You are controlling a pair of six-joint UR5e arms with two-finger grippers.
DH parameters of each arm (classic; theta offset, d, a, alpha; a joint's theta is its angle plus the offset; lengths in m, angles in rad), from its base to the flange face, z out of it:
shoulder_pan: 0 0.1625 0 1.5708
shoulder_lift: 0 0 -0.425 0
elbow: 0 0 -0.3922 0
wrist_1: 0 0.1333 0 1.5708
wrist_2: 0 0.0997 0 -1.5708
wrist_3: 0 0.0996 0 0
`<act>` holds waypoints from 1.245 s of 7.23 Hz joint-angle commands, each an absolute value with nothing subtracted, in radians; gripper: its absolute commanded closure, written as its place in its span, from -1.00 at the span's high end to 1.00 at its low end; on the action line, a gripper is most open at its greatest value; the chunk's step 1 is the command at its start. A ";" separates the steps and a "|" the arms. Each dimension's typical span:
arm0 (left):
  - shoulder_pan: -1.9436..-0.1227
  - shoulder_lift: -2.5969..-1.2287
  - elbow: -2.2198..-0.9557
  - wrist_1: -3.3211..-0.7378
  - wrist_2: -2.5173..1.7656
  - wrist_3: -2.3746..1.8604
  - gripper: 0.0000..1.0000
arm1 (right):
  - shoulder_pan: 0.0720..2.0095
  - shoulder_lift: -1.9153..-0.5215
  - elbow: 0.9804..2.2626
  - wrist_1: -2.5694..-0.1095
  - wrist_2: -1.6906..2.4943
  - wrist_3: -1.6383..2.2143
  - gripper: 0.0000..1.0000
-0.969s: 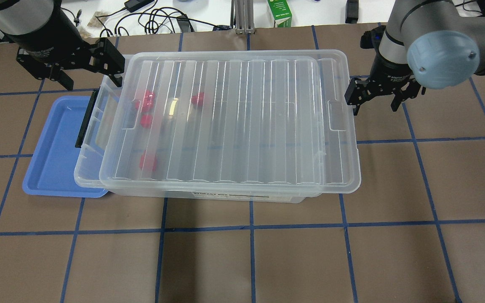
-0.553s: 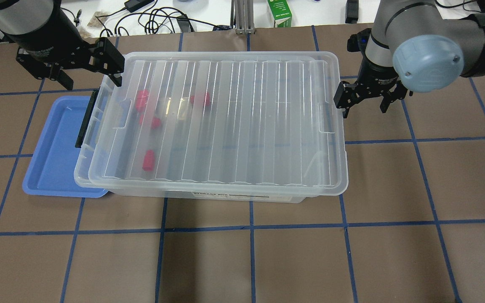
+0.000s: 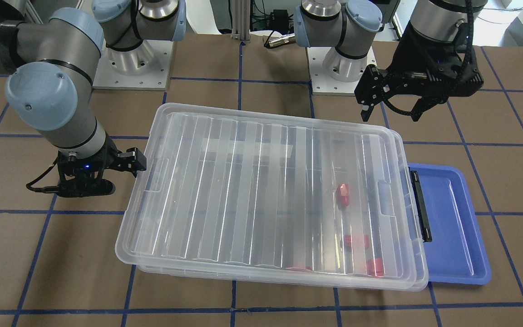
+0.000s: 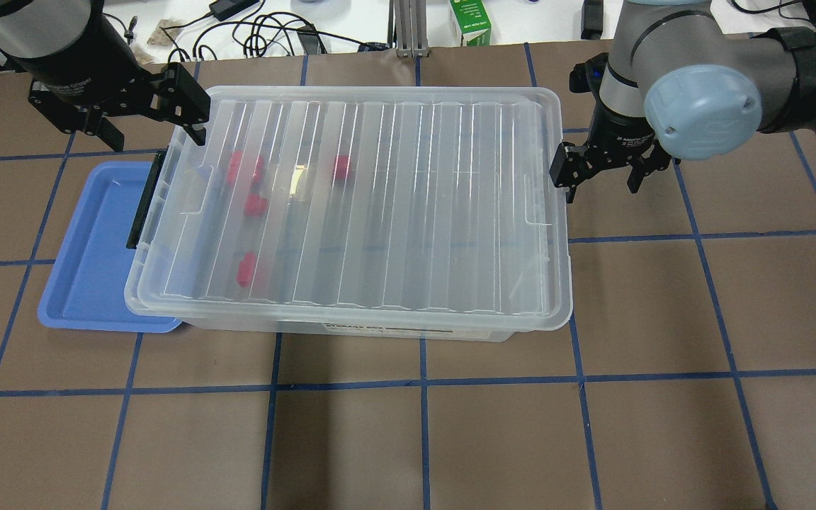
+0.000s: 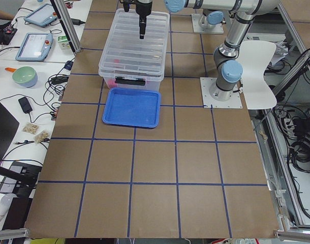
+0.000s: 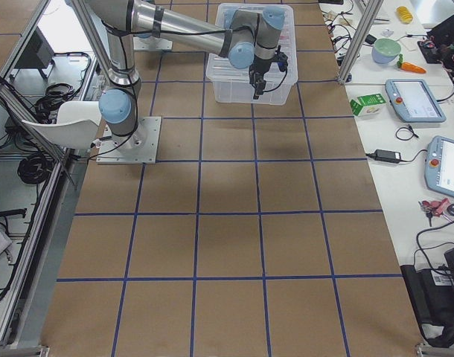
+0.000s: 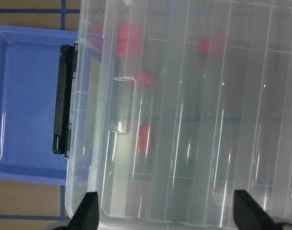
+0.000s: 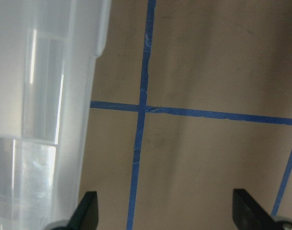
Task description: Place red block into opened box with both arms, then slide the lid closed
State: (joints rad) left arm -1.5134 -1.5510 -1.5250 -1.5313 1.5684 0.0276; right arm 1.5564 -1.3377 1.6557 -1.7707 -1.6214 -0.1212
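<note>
The clear box (image 4: 351, 330) stands mid-table with the ribbed lid (image 4: 380, 205) lying over nearly all of it. Only a thin strip by the black latch bar (image 4: 140, 209) shows past the lid. Several red blocks (image 4: 245, 168) lie inside near the latch end, seen through the lid (image 7: 213, 120) as red blocks (image 7: 144, 139). My right gripper (image 4: 599, 185) is open, one finger against the lid's right short edge (image 8: 55, 96). My left gripper (image 4: 149, 131) hovers open above the box's far left corner, holding nothing. The front view shows the left gripper (image 3: 391, 113) clear of the lid.
A blue tray (image 4: 89, 248) lies partly under the box's latch end. A green carton (image 4: 469, 21) and cables sit beyond the table's far edge. Brown table surface with blue tape lines stretches in front of the box and to its right.
The lid has slid left across the box, with my right gripper moving left behind its right edge. The open strip at the latch end has shrunk. The left arm has not moved.
</note>
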 commanded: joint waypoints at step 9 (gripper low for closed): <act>-1.514 -1.557 -1.505 -1.580 1.569 0.018 1.00 | 1.551 -1.353 1.615 -1.766 -1.580 -0.120 1.00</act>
State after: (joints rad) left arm -1.5137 -1.5570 -1.5057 -1.5795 1.5695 0.0189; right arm 1.5542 -1.3466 1.6290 -1.7699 -1.5802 -0.1191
